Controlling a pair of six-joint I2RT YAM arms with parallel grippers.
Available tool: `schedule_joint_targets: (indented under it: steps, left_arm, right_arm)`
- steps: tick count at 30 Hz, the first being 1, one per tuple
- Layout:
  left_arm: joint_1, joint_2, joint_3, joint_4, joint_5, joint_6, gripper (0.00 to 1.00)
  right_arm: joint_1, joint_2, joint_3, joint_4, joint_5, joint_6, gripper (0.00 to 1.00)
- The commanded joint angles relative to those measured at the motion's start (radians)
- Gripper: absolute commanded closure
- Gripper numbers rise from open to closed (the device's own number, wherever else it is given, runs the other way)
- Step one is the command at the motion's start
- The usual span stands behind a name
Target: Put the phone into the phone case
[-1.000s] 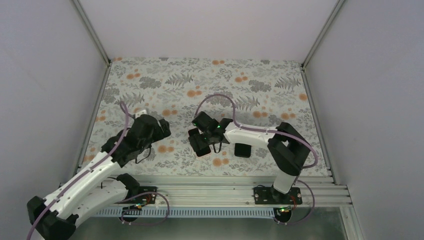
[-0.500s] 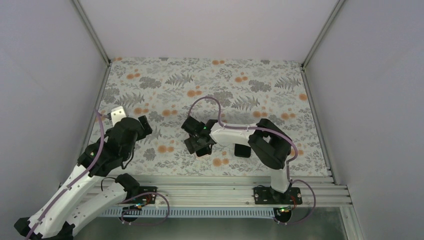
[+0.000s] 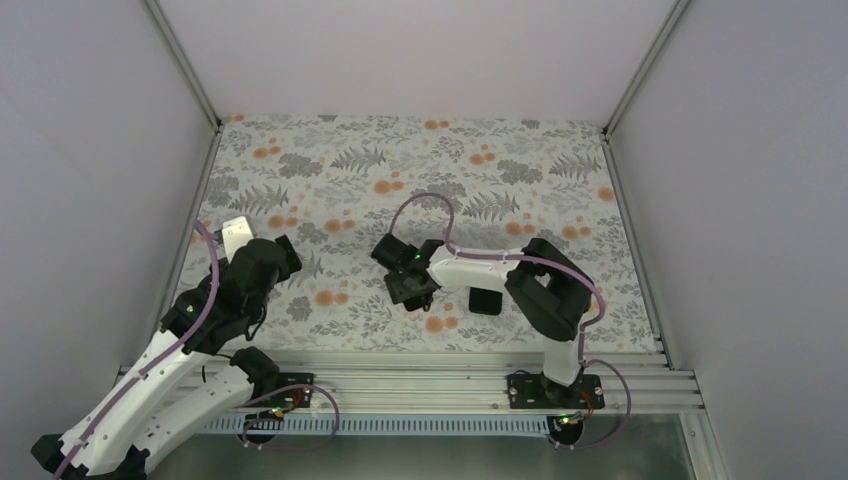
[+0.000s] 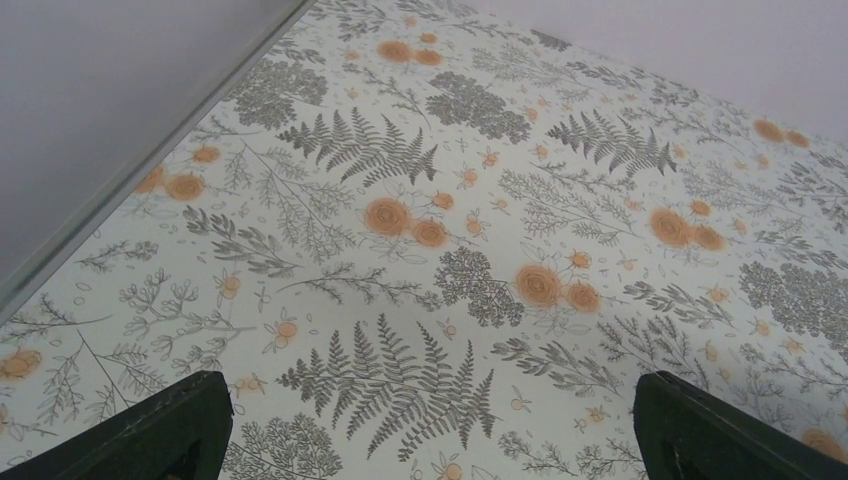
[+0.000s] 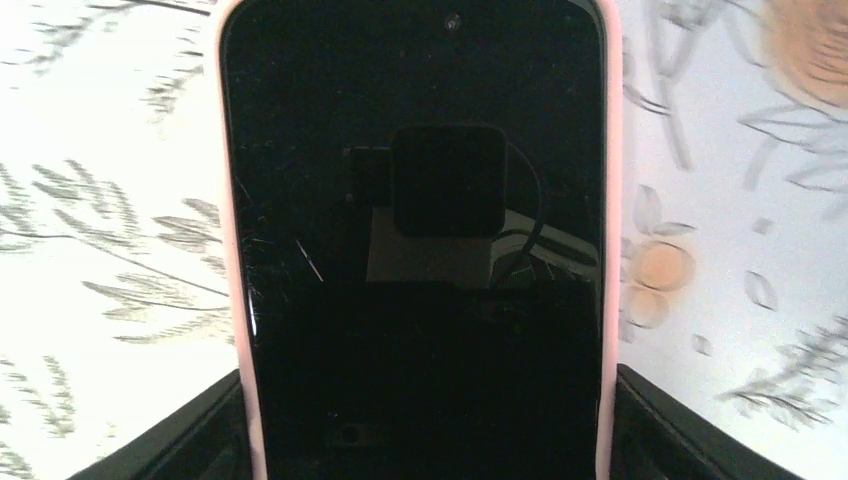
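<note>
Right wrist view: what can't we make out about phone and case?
- phone lower end: right wrist view, cut by bottom edge.
- pink case fit: top view, right gripper covers it.
- Grip on the case: right wrist view, fingers cut off at corners.
- dark block: top view, too small to identify.

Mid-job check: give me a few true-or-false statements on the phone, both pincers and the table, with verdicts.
1. The left pincer stands open and empty. True.
2. The phone lies with its dark screen up. True.
3. The phone is at the left pincer. False: it lies at the right pincer, which straddles its near end.
4. The phone's edge is bare. False: a pale pink rim runs around it.
5. The cloth is plain white. False: it bears grey ferns and orange flowers.
</note>
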State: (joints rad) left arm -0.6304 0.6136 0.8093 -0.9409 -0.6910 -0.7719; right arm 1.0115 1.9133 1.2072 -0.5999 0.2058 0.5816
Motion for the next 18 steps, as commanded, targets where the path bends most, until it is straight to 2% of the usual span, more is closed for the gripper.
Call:
schedule_joint_targets:
  steps: [1,9,18]
  left_arm:
    - [0.003,0.007,-0.004,-0.012,-0.036,-0.006,0.00]
    - [0.003,0.008,-0.004,-0.015,-0.041,-0.011,0.00]
    - [0.003,0.006,-0.006,-0.016,-0.044,-0.013,0.00]
  right_arm:
    - [-0.044,-0.046,-0.082,-0.070,0.071,0.066,0.30]
    - [-0.138,-0.159,-0.197,-0.104,0.123,0.161,0.37]
    - [-0.198,-0.300,-0.333,-0.060,0.105,0.231,0.36]
